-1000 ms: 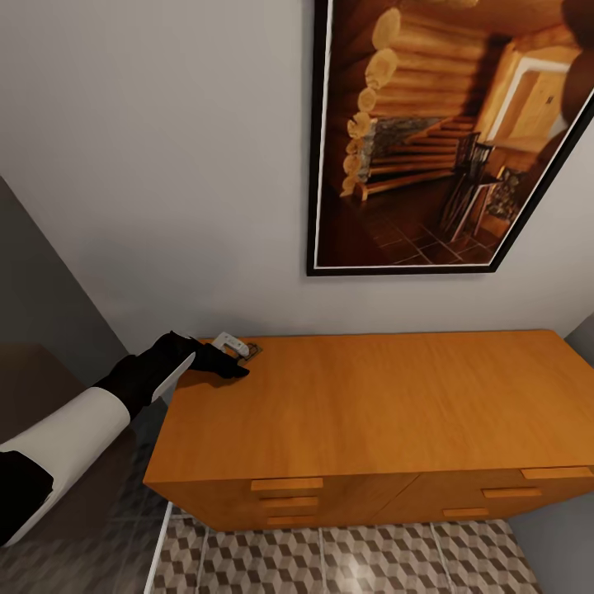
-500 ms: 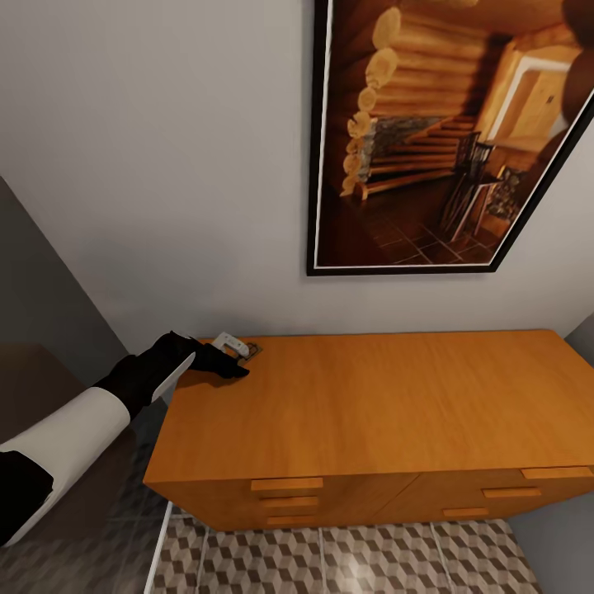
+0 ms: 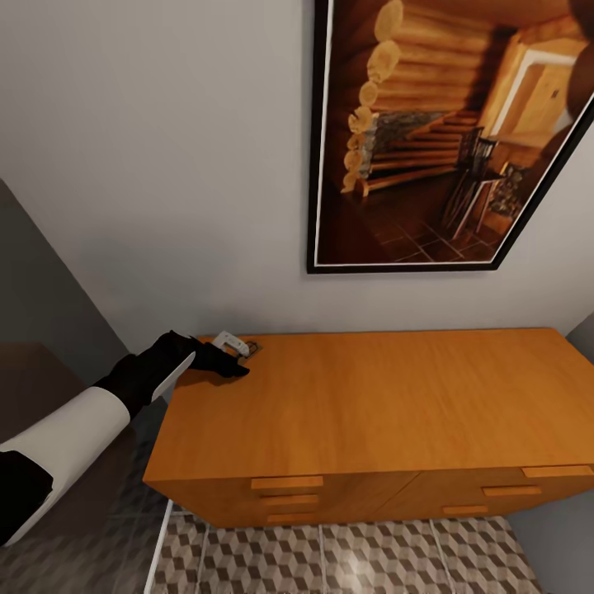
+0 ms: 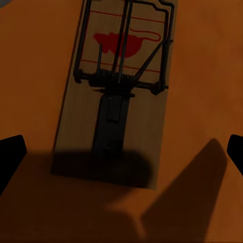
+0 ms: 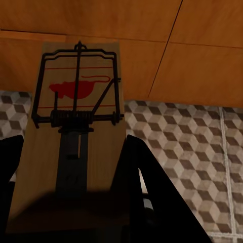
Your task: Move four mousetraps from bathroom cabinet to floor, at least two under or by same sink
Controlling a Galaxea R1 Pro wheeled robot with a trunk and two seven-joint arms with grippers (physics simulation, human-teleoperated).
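One mousetrap [image 3: 251, 349], a brown board with dark wire, lies on the back left corner of the orange-brown cabinet [image 3: 371, 404]. My left gripper [image 3: 238, 360] hangs just over it. In the left wrist view that mousetrap [image 4: 121, 76] lies flat with its red spot showing, and my left gripper [image 4: 121, 152] is open, its fingertips [image 4: 10, 154] wide apart on either side. My right gripper [image 5: 71, 164] is shut on a second mousetrap [image 5: 76, 101], held in front of the cabinet's drawer fronts [image 5: 126, 30] and above the cube-patterned bathroom floor [image 5: 192, 147].
A large framed picture [image 3: 445, 140] hangs on the pale wall behind the cabinet. A dark low unit [image 3: 33, 388] stands to the cabinet's left, under my left arm. Patterned floor tiles [image 3: 330, 561] run along the cabinet's front.
The head view has shifted very slightly. My left arm and the mousetrap on the cabinet hold their places.
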